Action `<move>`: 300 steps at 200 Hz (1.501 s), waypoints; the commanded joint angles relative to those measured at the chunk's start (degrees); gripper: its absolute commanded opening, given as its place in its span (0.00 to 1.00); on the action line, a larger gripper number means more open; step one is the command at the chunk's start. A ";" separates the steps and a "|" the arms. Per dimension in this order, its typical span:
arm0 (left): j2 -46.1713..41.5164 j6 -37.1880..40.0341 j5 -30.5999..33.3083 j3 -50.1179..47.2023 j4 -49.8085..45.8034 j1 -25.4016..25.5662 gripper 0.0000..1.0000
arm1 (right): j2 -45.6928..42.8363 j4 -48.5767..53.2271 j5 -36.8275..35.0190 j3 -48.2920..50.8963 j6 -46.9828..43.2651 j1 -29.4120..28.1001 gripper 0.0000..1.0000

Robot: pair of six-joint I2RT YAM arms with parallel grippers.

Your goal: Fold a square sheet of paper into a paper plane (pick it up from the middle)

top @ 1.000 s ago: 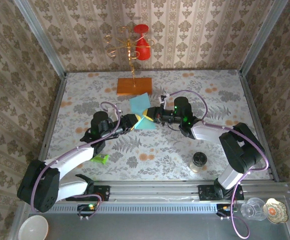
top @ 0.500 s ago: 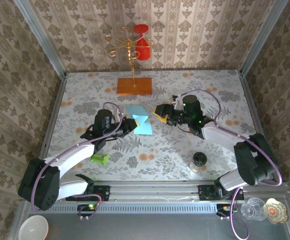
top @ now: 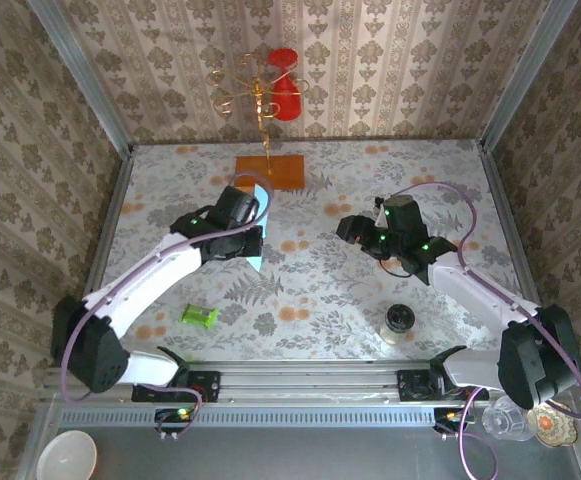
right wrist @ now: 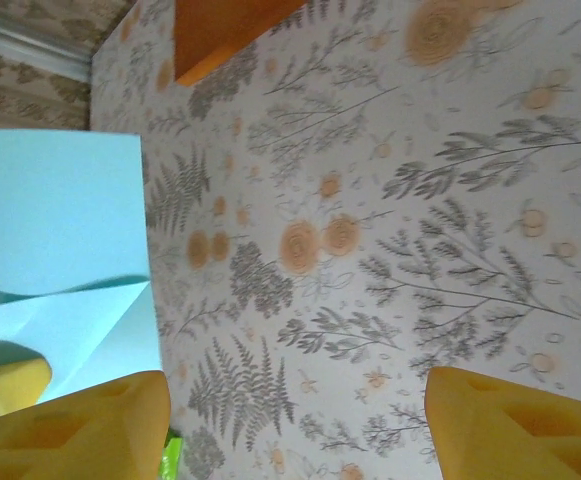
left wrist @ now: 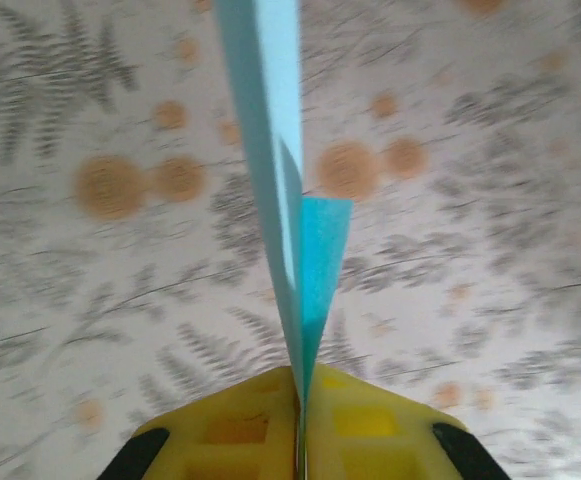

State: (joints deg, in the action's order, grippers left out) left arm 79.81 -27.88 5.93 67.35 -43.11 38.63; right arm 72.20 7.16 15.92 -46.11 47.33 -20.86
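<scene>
The light-blue sheet of paper [top: 261, 218] is partly folded and held upright above the table, edge-on from above. My left gripper [top: 247, 238] is shut on its lower edge. In the left wrist view the paper [left wrist: 278, 190] rises from between the closed yellow fingers [left wrist: 240, 425], with a darker folded flap on its right side. My right gripper [top: 347, 228] is open and stands apart to the right of the sheet with nothing in it. From the right wrist the paper [right wrist: 62, 230] shows flat-on at the left with a diagonal fold, beyond the left one of the wide-apart yellow fingertips [right wrist: 80, 430].
An orange wooden board [top: 269, 171] lies at the back of the table behind the paper. A small green cylinder [top: 200, 317] lies near the front left. A dark-lidded jar [top: 399, 322] stands front right. A gold stand with one red cup [top: 270, 90] is at the back wall.
The right gripper let go of the paper and drew back to the right. The left arm swung the sheet slightly left, turning it upright.
</scene>
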 commanded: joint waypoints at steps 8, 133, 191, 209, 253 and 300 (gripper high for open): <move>7.32 3.71 21.89 6.67 -16.95 3.75 0.11 | -1.80 2.26 -3.54 1.87 -0.63 1.15 0.70; 28.81 -5.14 12.51 10.95 -6.06 14.00 0.19 | -6.63 1.56 -3.86 7.39 1.71 5.61 0.70; 22.46 -9.39 -5.39 2.45 10.48 11.49 0.46 | -6.30 1.13 -3.44 7.26 1.87 5.72 0.69; 17.88 -11.09 -10.42 -1.68 15.87 9.05 0.53 | -5.08 -0.24 -2.05 7.26 2.04 5.35 0.68; 5.43 -15.77 -16.75 -13.04 25.05 0.40 0.69 | 2.85 -1.56 -2.44 2.60 1.62 -3.14 0.64; -5.86 -15.64 -20.67 -25.03 28.08 -9.53 0.89 | 14.90 -3.72 -2.08 -5.56 1.19 -14.52 0.54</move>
State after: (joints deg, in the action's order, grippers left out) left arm 78.61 -43.09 -10.41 47.22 -17.21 32.71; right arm 83.61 5.58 13.85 -48.03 48.64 -31.03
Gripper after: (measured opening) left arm 0.853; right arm 0.542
